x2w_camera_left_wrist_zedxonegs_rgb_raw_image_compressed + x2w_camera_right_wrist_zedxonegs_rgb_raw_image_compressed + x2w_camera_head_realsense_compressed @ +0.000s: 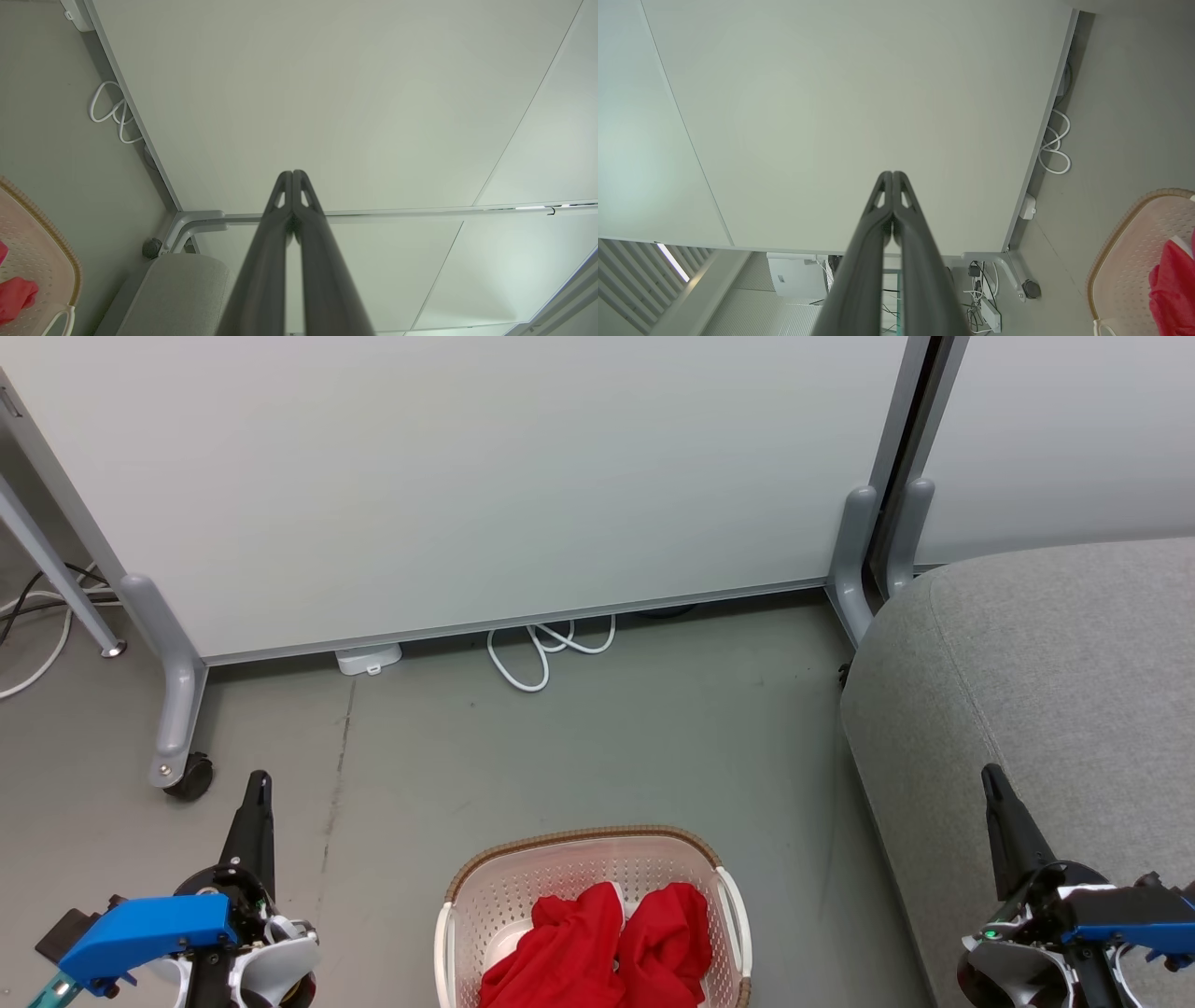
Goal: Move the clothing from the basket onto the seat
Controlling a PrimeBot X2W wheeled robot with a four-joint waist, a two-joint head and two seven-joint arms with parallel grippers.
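Bright red clothing [607, 947] lies bunched in the cream-white perforated basket [523, 887] on the floor at the bottom middle of the head view. The grey couch seat [1055, 681] stands to the basket's right. My left gripper [258, 782] is shut and empty, raised left of the basket, fingers pointing up the view. My right gripper [988, 777] is shut and empty over the couch's front edge. In the left wrist view the gripper [292, 173] has its fingers pressed together, with the basket [42, 261] at lower left. The right wrist view has the gripper [893, 174] likewise closed, the clothing [1174, 284] at right.
A white wheeled partition panel [448, 476] stands behind the basket, its caster foot [187, 775] at left. A white cable loop [546, 653] and a white adapter [369, 659] lie at the panel's base. Grey floor [579, 747] stretches between panel and basket.
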